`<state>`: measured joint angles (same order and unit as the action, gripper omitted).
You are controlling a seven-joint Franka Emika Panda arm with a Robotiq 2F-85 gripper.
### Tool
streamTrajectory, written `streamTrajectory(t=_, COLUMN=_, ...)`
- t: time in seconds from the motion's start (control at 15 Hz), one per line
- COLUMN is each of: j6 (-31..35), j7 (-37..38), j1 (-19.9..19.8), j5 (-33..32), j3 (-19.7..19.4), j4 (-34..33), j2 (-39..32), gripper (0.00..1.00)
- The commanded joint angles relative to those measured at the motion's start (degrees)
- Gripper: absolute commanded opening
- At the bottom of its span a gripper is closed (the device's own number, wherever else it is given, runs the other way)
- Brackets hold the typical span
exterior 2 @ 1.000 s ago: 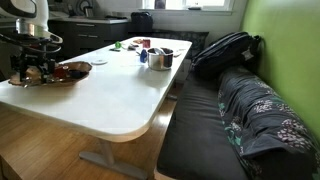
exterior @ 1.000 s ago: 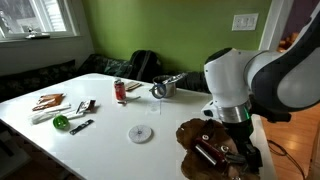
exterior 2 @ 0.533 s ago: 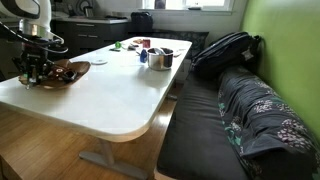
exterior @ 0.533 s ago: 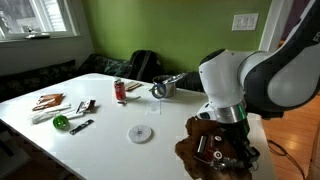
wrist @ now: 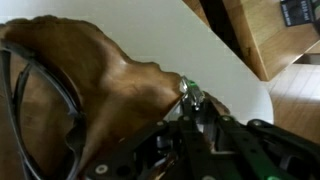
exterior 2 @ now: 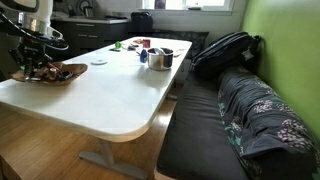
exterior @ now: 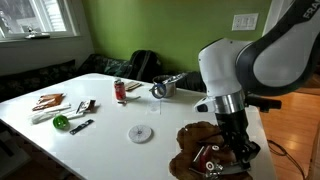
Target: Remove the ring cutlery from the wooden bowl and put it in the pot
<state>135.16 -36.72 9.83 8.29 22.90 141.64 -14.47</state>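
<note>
Shifted since the earlier frame, gripper [exterior: 220, 163] reaches into large dark-brown glossy wooden bowl [exterior: 186, 138]; wrist view shows shiny metal piece [wrist: 189, 91] at jaws, now closed on it.

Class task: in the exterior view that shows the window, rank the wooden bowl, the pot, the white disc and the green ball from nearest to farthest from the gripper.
1. wooden bowl, right under the gripper
2. white disc, mid-table
3. pot, at the table's far edge
4. green ball, at the window end
</note>
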Motion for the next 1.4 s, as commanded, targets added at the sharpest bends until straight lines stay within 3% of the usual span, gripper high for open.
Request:
streamTrajectory(t=0.0, j6=-8.3, j7=-10.8, j1=-2.4, j5=10.1, j3=2.6, j4=1.9, j2=8.0, gripper=0.04)
streamTrajectory(t=0.2, j6=-12.7, j7=-18.5, j1=-1.7, j5=16.4, j3=0.3, j4=2.9, j2=14.1, gripper=0.04)
streamTrajectory(t=0.47, j6=-13.7, j7=-25.4, j1=0.0, j5=23.1, j3=-4.9, j4=6.7, j2=25.5, gripper=0.05)
streamTrajectory(t=0.6, j6=-14.5, j7=-27.5, j1=0.9, j5=24.6, j3=-8.5, j4=8.4, j2=31.7, gripper=0.05)
streamTrajectory(t=0.67, j6=-16.2, j7=-25.7, j1=1.4, j5=21.6, j3=-9.5, j4=9.1, j2=34.7, gripper=0.05)
streamTrajectory(t=0.73, j6=-14.0, j7=-24.8, j1=2.3, j5=21.2, j3=-9.6, j4=5.0, j2=26.3, gripper=0.16)
streamTrajectory(t=0.87, j6=-15.7, j7=-24.6, j1=2.8, j5=20.9, j3=-11.4, j4=6.5, j2=31.3, gripper=0.16)
streamTrajectory(t=0.93, j6=-15.8, j7=-24.6, j1=3.1, j5=20.8, j3=-11.6, j4=7.2, j2=32.8, gripper=0.04)
streamTrajectory(t=1.07, j6=-10.2, j7=-22.7, j1=2.5, j5=21.5, j3=-12.9, j4=6.6, j2=35.4, gripper=0.04)
streamTrajectory(t=1.33, j6=-5.0, j7=-20.2, j1=-0.3, j5=16.0, j3=-18.1, j4=-0.2, j2=34.4, gripper=0.04)
